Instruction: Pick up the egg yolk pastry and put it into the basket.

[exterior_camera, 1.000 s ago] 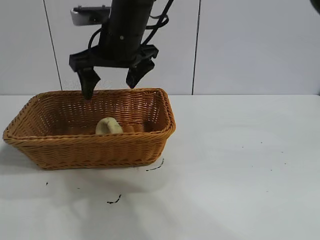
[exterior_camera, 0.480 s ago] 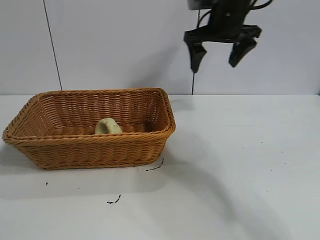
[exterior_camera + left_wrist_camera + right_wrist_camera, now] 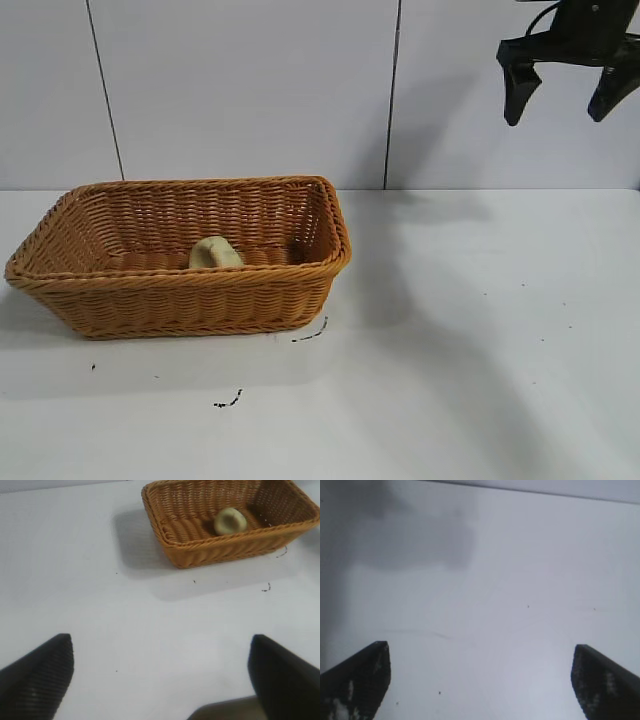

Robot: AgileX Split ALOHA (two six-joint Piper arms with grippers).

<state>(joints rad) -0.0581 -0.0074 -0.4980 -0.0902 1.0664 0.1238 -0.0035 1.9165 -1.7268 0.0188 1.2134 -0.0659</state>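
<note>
The egg yolk pastry [image 3: 215, 252], a small pale yellow-green dome, lies on the floor of the orange-brown wicker basket [image 3: 120, 300] at the table's left; the left wrist view shows the pastry [image 3: 230, 521] inside the basket [image 3: 200, 555] too. My right gripper [image 3: 566, 98] hangs high at the upper right, far from the basket, open with nothing between its fingers; its wrist view shows the right gripper [image 3: 481, 650] over bare table. The left gripper [image 3: 161, 645] is open over white table, well away from the basket, and does not appear in the exterior view.
White table [image 3: 480, 330] spreads to the right of the basket, with small dark specks [image 3: 228, 402] near the front. A pale panelled wall [image 3: 250, 90] stands behind.
My right gripper, open throughout, has swung from above the basket's back rim up and across to the far upper right. The pastry has stayed in the basket.
</note>
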